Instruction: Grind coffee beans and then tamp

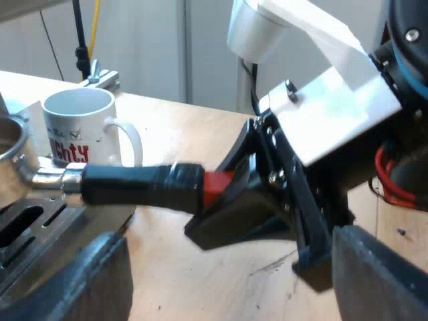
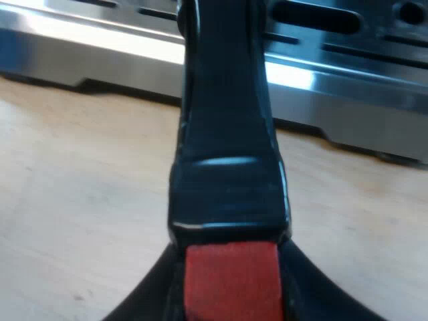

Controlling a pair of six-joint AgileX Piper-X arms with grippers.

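Observation:
The metal holder (image 1: pixel 13 144) lies over the machine's drip tray (image 1: pixel 33 224), its dark handle (image 1: pixel 134 184) reaching out level above the wooden table. My right gripper (image 1: pixel 231 190) is shut on the handle's red end (image 1: pixel 215 187). Up close in the right wrist view, the red end (image 2: pixel 231 281) sits squeezed between the black fingers (image 2: pixel 150 301) of my right gripper (image 2: pixel 231 297), and the handle (image 2: pixel 224 134) runs toward the steel drip tray (image 2: pixel 334 73). My left gripper (image 1: pixel 234 294) hangs close by, open, its fingers (image 1: pixel 100 281) wide apart with nothing held.
A white mug (image 1: pixel 80 127) with red lettering stands on the table just beyond the handle, near the holder's basket. The wooden table (image 1: pixel 200 281) lies under both grippers. The right arm's white body (image 1: pixel 334 114) rises behind its gripper.

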